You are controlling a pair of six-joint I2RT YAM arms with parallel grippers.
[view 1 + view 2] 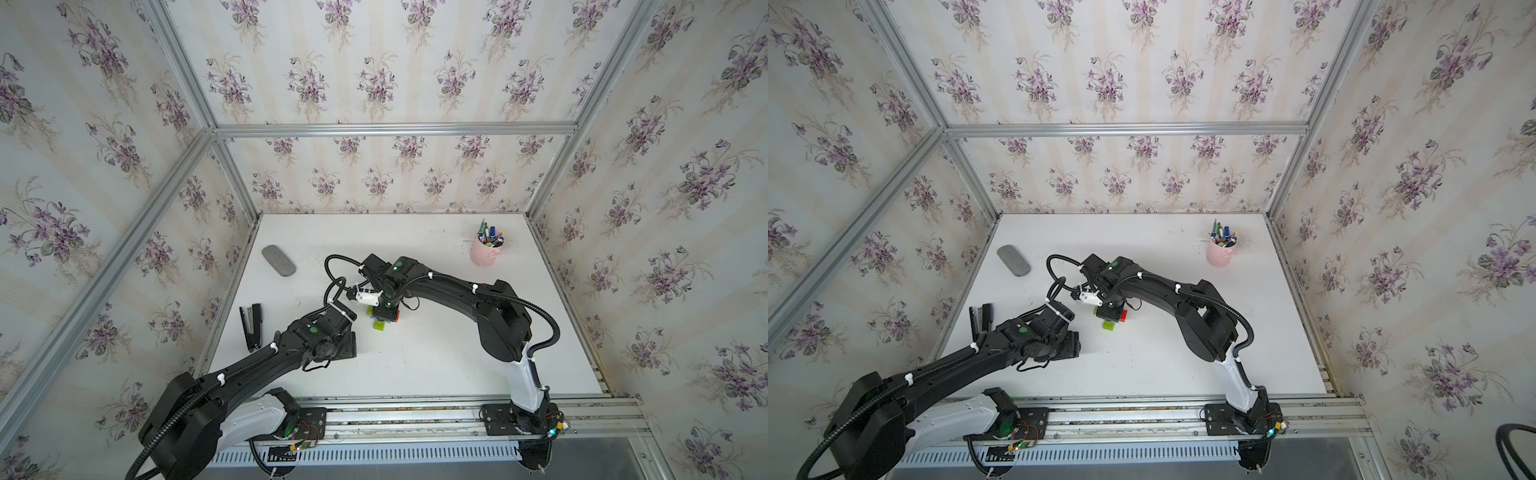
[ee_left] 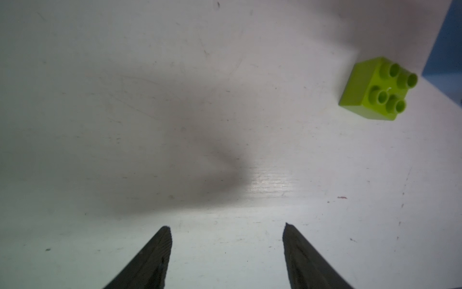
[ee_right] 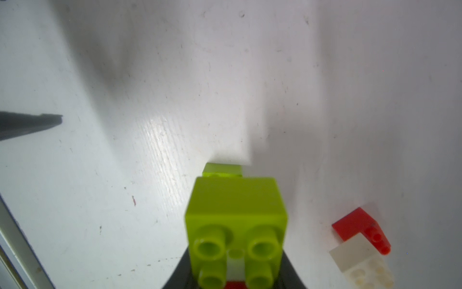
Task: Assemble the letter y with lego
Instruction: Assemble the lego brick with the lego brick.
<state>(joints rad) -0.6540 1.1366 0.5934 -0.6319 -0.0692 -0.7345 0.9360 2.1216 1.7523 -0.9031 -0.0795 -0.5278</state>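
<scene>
Firmly, the right gripper [image 1: 385, 316] clenches a lime-green square studded plastic brick [image 3: 236, 207] over the white table [image 3: 175, 75]. It looks light, rigid and slick, so pinch its flat opposite walls. The left gripper [image 2: 226, 225] hangs released and empty, with a second lime-green brick [image 2: 377, 88] lying apart from it.

Smooth, glossy lime green studded square plastic brick [image 3: 235, 212], lower centre; scuffed, faintly grained white bench [image 3: 175, 100]; matt silvery metal rails [image 1: 395, 129].
</scene>
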